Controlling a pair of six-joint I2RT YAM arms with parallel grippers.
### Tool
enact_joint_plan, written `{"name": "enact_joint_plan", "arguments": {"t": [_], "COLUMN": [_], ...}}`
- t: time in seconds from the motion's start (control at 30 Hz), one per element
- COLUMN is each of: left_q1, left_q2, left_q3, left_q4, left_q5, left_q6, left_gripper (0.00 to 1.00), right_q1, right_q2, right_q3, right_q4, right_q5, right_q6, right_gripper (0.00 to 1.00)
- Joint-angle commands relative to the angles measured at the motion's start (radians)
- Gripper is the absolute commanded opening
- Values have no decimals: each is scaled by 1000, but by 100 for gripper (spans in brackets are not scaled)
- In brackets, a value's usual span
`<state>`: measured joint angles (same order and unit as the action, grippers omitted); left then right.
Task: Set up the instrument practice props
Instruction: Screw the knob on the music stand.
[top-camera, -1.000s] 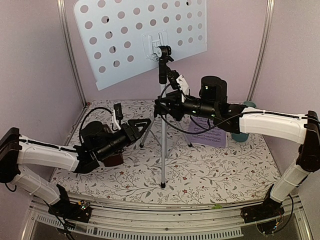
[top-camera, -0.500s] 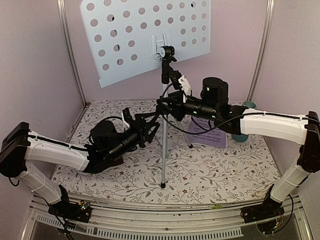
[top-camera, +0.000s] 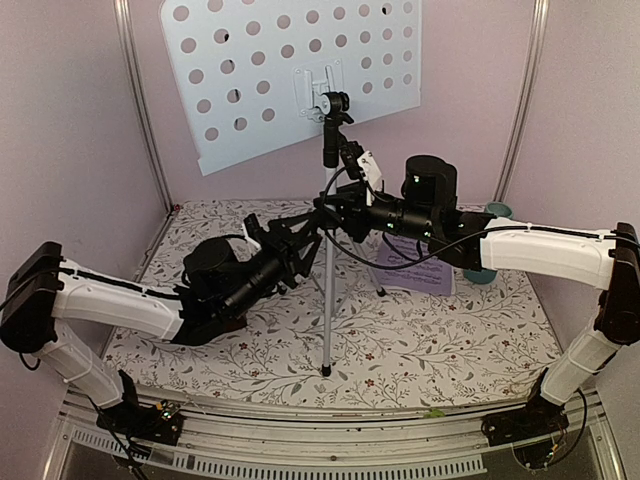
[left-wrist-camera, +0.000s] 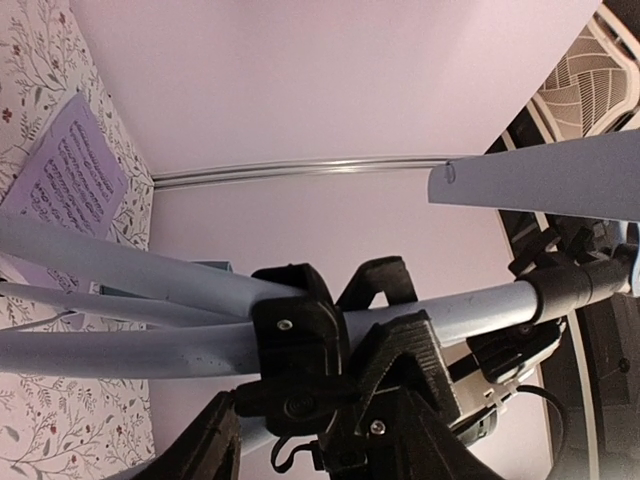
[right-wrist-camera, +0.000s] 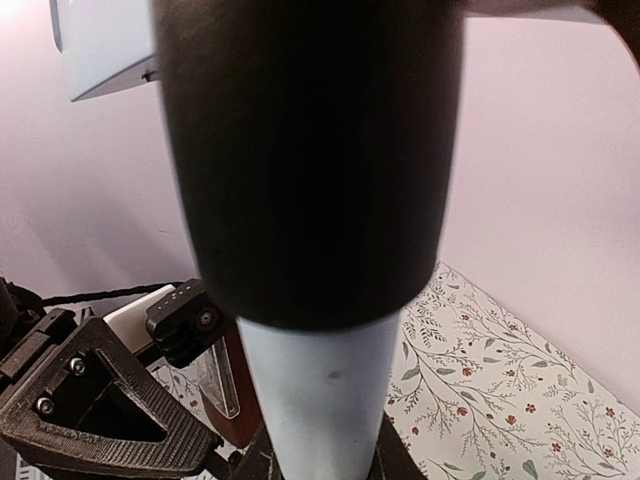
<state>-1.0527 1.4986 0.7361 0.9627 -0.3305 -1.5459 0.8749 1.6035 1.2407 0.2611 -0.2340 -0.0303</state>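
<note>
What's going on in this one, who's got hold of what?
Both arms are at the music stand, which stands upright on its tripod legs on the floral table. The right gripper is closed on the stand's pole, well below the perforated desk. The left gripper sits against the pole from the other side, by the leg joint; whether it grips is unclear. The sheet music lies flat on the table, not yet on the stand, near a teal cup.

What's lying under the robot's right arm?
A white-lilac sheet-music page on the floral table; the arm covers its top part. A teal cup peeks out beside it.
</note>
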Motion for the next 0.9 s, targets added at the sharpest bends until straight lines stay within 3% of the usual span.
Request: {"name": "enact_joint_plan", "arguments": {"t": [0.0, 0.57, 0.87], "left_q1": [-9, 10, 44], "left_q2": [22, 57, 45], "left_q3": [30, 50, 51], "left_q4": [35, 54, 9], "left_q5": [-31, -34, 18], "left_q6": [-18, -37, 36], "left_gripper": [53, 40, 18], "right_q1": [28, 28, 28], "right_q2": [62, 59, 59], "right_q3": [-73, -81, -81], "right_q4": [-249, -252, -252], "right_q5": [-51, -50, -50], "right_q6": [3, 2, 2], "right_gripper": [0, 0, 0]}}
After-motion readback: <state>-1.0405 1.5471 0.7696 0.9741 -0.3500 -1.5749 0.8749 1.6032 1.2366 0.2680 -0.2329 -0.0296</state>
